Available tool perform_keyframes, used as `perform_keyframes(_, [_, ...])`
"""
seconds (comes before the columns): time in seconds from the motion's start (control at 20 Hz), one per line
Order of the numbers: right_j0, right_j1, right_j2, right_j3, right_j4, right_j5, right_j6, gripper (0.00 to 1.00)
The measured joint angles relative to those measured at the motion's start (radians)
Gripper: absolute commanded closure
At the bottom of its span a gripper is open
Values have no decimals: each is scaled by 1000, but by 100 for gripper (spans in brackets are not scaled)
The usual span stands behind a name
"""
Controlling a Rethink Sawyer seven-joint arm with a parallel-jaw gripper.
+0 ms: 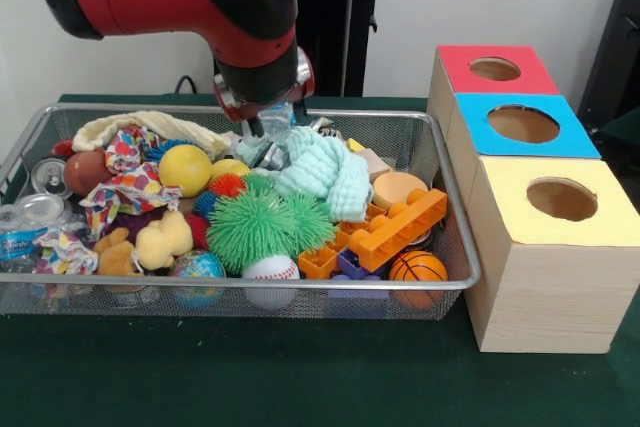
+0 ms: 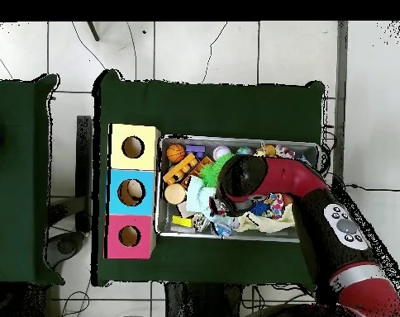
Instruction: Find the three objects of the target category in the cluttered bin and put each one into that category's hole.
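The wire mesh bin (image 1: pixel 250 284) is full of toys; it also shows in the overhead view (image 2: pixel 236 139). My gripper (image 1: pixel 254 130) is low over the bin's far side, just left of a pale green knitted cloth (image 1: pixel 322 169). A see-through bluish bottle (image 1: pixel 277 118) sits right against the gripper; I cannot tell whether it is held. Another see-through bottle with a blue-and-white label (image 1: pixel 14 239) lies at the bin's left end. The blue-panel hole (image 1: pixel 523 124) is in the wooden box to the right of the bin, and in the overhead view (image 2: pixel 130 191). In the overhead view the arm (image 2: pixel 261 175) hides the gripper.
Silver cans (image 1: pixel 46 178) lie by the labelled bottle. A green spiky ball (image 1: pixel 258 225), a yellow ball (image 1: pixel 184 169), orange bricks (image 1: pixel 398 230), a baseball (image 1: pixel 271 269) and a small basketball (image 1: pixel 417 267) fill the bin. The red-panel hole (image 1: pixel 495 69) and the yellow-panel hole (image 1: pixel 561 199) flank the blue one.
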Motion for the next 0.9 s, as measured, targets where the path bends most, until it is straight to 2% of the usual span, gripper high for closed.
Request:
perform_keyframes(0.55, [-29,31,51,0,-1,0,0,0])
perform_keyframes(0.9, [-28,25,53,0,-4,0,0,0])
